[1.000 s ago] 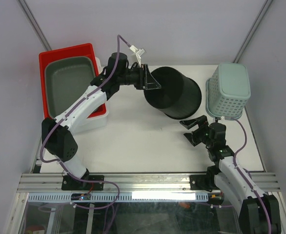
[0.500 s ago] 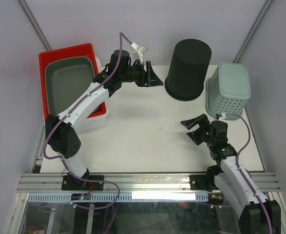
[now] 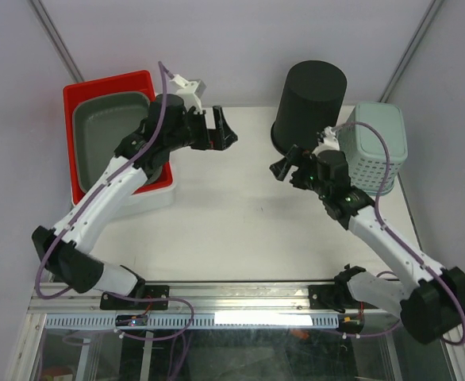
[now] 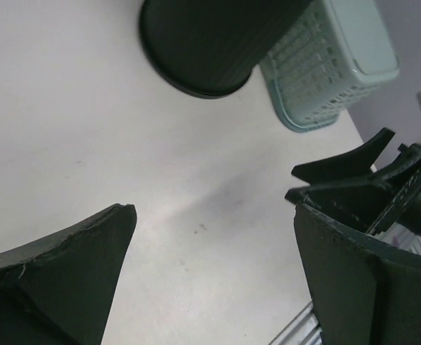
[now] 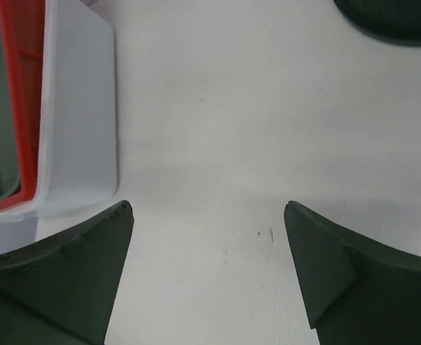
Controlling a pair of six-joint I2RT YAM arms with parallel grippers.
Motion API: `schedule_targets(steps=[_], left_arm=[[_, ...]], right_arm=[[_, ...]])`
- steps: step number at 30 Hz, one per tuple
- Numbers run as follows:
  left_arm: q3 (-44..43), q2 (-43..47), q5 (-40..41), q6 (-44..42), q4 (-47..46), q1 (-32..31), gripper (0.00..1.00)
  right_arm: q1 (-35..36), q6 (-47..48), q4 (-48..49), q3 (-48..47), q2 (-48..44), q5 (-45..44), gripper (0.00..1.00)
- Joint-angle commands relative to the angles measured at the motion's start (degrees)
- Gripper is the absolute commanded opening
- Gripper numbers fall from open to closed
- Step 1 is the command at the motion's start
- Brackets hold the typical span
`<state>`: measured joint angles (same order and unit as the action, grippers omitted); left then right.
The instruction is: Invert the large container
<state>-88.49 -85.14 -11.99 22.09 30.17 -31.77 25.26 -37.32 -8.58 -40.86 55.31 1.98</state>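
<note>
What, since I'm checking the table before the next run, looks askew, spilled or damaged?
Nothing looks spilled or damaged. The black container stands mouth-down, close beside the teal basket, which also sits upside down.

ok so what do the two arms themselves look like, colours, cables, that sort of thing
They match. The left arm and right arm both have white link shells, black joints and black bases. A purple cable loops loosely along each arm. The fingers are dark wedge-shaped plates tapering to a point. No markings are visible on them.
</note>
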Motion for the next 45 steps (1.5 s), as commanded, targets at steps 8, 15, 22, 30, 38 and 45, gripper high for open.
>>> schedule_targets(steps=[8,15,22,30,38,45], left_arm=[[4.68,15.39,30.46,2.08,11.16,2.59,0.99],[0.01,9.94,27.72,1.82,20.48,11.52,0.99],[3.45,10.66,19.83,2.81,18.84,18.49,0.99],[6.00,8.77,21.64,6.01,16.79,20.33,0.99],[3.79,0.52,27.13,2.20,14.40,21.40,0.93],[7.38,-0.71,28.84,-3.53,13.79,21.37,0.80]], right_arm=[[6.39,18.70,6.01,-25.47,30.66,-13.46,0.90],[5.17,29.77,3.09,-43.96,49.89,-23.29,0.92],[-0.35,29.17,-1.12,-54.34,60.09,-27.16,0.93],[1.05,27.26,-0.77,-48.75,52.52,-23.05,0.93],[8.03,21.58,3.01,-29.77,34.64,-12.90,0.93],[8.30,16.43,0.02,-15.62,19.44,-15.09,0.94]])
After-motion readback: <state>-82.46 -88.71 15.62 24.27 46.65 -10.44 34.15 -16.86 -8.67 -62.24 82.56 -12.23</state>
